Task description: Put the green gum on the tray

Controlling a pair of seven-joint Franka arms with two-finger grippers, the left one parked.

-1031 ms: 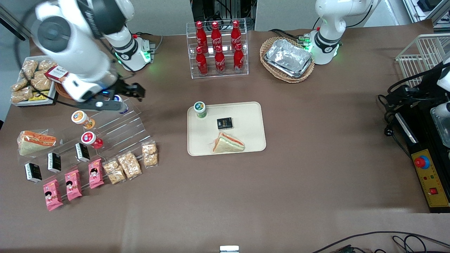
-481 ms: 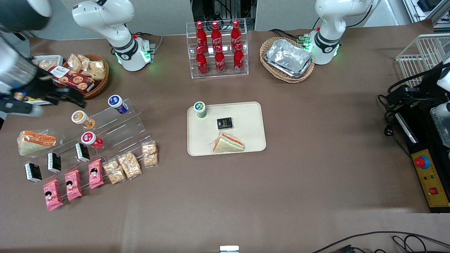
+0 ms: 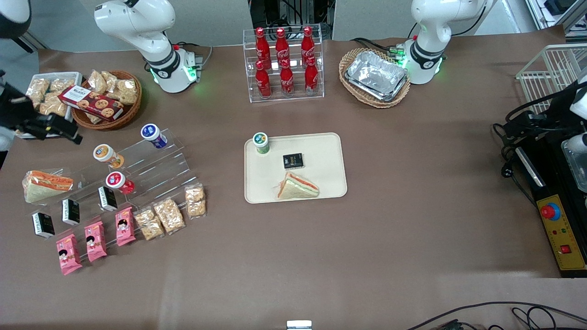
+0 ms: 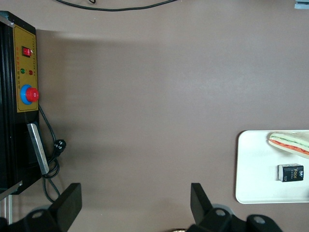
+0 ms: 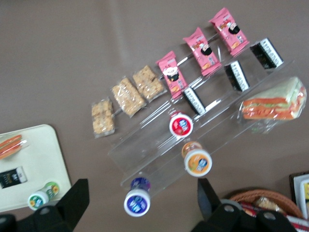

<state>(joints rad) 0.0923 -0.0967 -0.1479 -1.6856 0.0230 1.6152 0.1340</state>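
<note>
Green gum (image 3: 260, 142) stands upright, cap up, inside the tray (image 3: 321, 151), in the tray's corner farther from the front camera and toward my arm's end of the table. It looks just inside the rim, and nothing is touching it. Judging by that, the placement is done. The corner spot makes sense: it is clear of the other things on the tray. A small black box (image 3: 293, 160) lies near the middle and a wrapped sandwich (image 3: 298, 187) sits nearer the front camera, both apart from the bottle. My gripper (image 3: 69, 134) hangs well apart from the tray, at my arm's end of the table, above the table between the snack basket (image 3: 107, 98) and the clear stepped shelf (image 3: 151, 160). Its fingers (image 5: 77, 198) are spread wide with nothing between them, so I'm carrying no load. From my wrist camera the shelf lies below me with the blue gum (image 3: 152, 135), orange gum (image 3: 106, 154) and red gum (image 3: 118, 181) on its steps. All three are clear of my fingers, and they aren't my targets anyway. The only risk I see is the bottle sitting close to the rim, where a bump to the tray could tip it out.
</note>
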